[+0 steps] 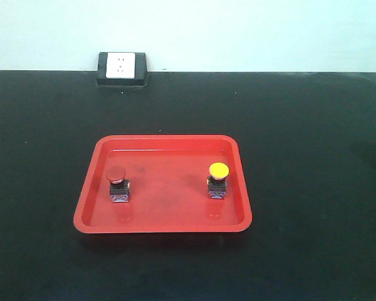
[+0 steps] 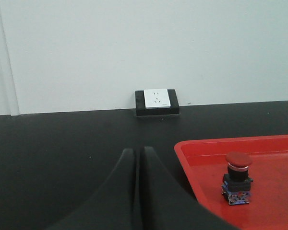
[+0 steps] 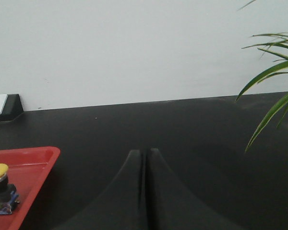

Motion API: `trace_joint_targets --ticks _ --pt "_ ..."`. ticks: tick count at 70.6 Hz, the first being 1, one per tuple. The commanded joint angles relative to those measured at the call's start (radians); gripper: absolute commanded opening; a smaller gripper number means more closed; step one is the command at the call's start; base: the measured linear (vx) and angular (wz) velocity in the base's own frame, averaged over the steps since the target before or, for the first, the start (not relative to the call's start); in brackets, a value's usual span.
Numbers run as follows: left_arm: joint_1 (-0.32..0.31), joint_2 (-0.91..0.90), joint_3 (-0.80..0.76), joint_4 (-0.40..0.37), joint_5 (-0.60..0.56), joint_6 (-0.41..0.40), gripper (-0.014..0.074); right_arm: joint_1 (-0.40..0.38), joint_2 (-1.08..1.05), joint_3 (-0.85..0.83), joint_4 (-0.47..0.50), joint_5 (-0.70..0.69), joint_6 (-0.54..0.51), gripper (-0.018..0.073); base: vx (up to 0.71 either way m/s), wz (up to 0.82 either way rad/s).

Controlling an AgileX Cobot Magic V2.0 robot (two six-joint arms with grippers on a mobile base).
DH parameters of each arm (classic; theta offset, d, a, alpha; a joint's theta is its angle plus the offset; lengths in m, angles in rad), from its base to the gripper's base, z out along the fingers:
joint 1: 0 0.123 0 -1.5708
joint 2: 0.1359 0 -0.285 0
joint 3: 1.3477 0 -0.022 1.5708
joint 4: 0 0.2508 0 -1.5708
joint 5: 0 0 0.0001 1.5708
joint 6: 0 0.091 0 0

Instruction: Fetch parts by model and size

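Two small push-button switches are standing upright inside a shallow red tray [image 1: 163, 226], well apart from each other. The red-capped switch [image 1: 117, 184] is sitting toward the tray's left side, and the yellow-capped switch [image 1: 217, 180] is sitting toward its right side, near the right rim. Each one is showing a rounded mushroom cap on a dark body, with a blue-marked base resting on the tray floor. Nothing is touching either switch.

The tray is lying on a black tabletop [image 1: 313, 125]. At the table's far edge, against a pale wall [image 1: 250, 31], a white power socket [image 1: 120, 65] is sitting in a dark housing.

In the left wrist view, the left gripper [image 2: 138, 155] is hovering over bare black table just left of the tray's corner, its two dark fingers [image 2: 125, 163] pressed together with only a thin seam between them, gripping nothing. The red-capped switch is appearing to its right, apart from it.

In the right wrist view, the right gripper [image 3: 145, 155] is likewise hanging over bare table to the right of the tray, its fingers [image 3: 156, 160] pressed together and empty. The yellow-capped switch is showing at the left edge, apart from it. Green plant leaves [image 3: 271, 72] are reaching in from the right.
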Motion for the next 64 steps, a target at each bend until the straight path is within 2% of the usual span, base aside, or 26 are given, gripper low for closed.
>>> trace_joint_targets --ticks 1,9,24,64 --pt "0.000 -0.012 0.010 -0.004 -0.071 -0.003 -0.0007 -0.008 -0.032 0.032 -0.013 -0.098 0.015 -0.0010 0.00 0.00" --pt "0.000 -0.011 0.010 -0.004 -0.071 -0.003 -0.0007 0.007 -0.031 0.030 -0.032 -0.057 0.034 -0.0010 0.00 0.00" --pt "0.000 -0.011 0.010 -0.004 -0.071 -0.003 -0.0007 0.093 -0.031 0.031 -0.078 -0.060 0.032 -0.0010 0.00 0.00" --pt "0.000 -0.012 0.009 -0.004 -0.071 -0.003 -0.0007 0.089 -0.031 0.031 -0.070 -0.060 0.042 -0.0010 0.00 0.00"
